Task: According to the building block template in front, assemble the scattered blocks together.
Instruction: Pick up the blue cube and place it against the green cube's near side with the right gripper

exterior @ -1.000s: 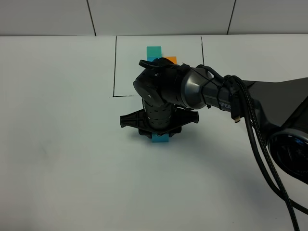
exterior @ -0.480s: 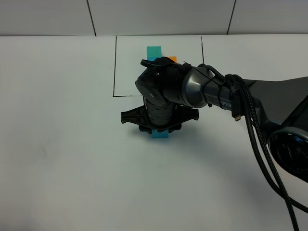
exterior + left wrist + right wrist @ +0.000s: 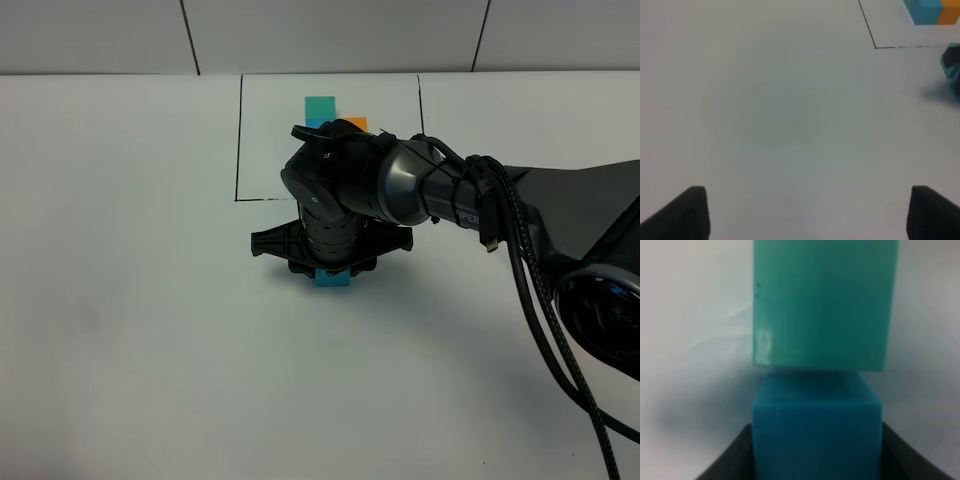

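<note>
Presently, right gripper (image 3: 331,262): clamped on blue block (image 3: 816,435), just outside the template (image 3: 322,105) frame.
Teal-green block (image 3: 822,305): touching blue block.
Left gripper (image 3: 802,212): open, idle.
Risk: opening jaws may drag and skew the pair.

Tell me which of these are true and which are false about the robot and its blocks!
1. The right hand has a blue block between its fingers. True.
2. The left hand is holding an orange block. False: it is open, with nothing between its fingers.
3. A teal-green block sits close beside the blue block. True, as the right wrist view shows.
4. The template has a red line drawn around it. False: the line is a thin black line.
</note>
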`<action>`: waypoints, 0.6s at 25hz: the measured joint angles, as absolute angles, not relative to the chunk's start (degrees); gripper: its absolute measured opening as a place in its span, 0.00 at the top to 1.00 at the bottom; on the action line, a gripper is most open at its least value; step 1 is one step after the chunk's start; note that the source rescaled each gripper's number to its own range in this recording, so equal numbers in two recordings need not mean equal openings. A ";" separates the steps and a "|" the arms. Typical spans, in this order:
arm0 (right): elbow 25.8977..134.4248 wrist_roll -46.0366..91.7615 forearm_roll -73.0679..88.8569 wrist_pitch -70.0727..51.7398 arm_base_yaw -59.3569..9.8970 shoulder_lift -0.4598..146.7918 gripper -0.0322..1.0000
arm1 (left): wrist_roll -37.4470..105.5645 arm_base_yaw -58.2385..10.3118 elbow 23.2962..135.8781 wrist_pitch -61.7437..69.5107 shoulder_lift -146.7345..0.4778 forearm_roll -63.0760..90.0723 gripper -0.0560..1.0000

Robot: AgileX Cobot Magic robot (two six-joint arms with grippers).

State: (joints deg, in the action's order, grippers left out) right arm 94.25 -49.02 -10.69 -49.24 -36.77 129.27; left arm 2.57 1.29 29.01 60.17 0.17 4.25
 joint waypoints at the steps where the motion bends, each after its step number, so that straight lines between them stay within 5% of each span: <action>1: 94.25 -49.07 -10.71 -49.16 -36.77 129.40 0.96 | 2.57 1.29 29.01 60.17 0.17 4.25 0.18; 15: 94.36 -49.81 -11.53 -47.76 -36.75 130.83 0.96 | 2.57 1.29 29.01 60.17 0.17 4.25 0.18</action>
State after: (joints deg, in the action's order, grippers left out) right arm 94.36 -49.81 -11.53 -47.76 -36.75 130.83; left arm 2.57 1.29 29.01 60.17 0.17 4.25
